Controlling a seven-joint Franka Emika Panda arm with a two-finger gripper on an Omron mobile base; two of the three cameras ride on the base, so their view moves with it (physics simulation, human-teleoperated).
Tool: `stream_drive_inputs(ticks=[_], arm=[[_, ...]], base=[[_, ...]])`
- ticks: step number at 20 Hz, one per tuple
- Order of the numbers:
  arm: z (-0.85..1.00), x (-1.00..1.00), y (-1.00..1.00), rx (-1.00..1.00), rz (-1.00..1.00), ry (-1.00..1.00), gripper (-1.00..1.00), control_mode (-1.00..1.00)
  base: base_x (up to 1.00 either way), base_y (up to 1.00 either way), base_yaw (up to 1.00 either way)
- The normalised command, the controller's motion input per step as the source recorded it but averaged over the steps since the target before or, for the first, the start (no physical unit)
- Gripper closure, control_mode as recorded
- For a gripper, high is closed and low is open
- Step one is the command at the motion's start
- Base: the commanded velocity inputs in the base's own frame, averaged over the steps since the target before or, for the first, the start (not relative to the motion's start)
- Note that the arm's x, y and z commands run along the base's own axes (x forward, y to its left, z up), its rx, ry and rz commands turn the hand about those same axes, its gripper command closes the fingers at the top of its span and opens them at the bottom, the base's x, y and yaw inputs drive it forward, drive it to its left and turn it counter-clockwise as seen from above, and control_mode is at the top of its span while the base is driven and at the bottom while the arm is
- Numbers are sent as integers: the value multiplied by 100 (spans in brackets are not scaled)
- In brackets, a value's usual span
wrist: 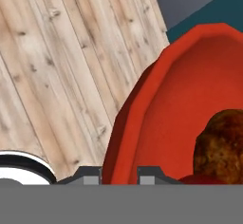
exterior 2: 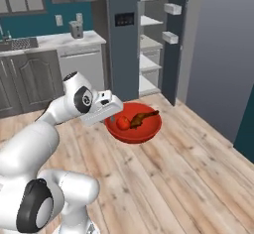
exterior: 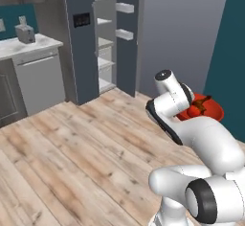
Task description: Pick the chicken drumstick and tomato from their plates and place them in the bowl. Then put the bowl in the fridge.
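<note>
The round red-orange bowl (exterior 2: 133, 124), carrying the glossy red tomato (exterior 2: 123, 123) and dark brown drumstick (exterior 2: 144, 116), hangs above the wooden floor, its near rim apparently pinched in the jaws. The open dark blue-grey fridge (exterior 2: 124, 39) stands ahead, white shelves facing the bowl.

Even, soft light is filling the rendered kitchen, casting almost no shadows on the wooden floor (exterior: 72, 148). Nothing is glaring. The base views are looking slightly soft; close up, the bowl (wrist: 175, 99) is showing coarse, faceted edges.
</note>
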Motion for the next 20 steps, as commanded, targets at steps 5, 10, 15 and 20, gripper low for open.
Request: stream_drive_inputs(ticks=[5, 10, 15, 20], arm=[[0, 0, 0, 0, 0, 0, 100, 100], [0, 0, 0, 0, 0, 0, 100, 100], [0, 0, 0, 0, 0, 0, 100, 100], [0, 0, 0, 0, 0, 0, 100, 100]], base=[[88, -28, 1], [89, -28, 2], [89, -27, 2], [92, -23, 3]])
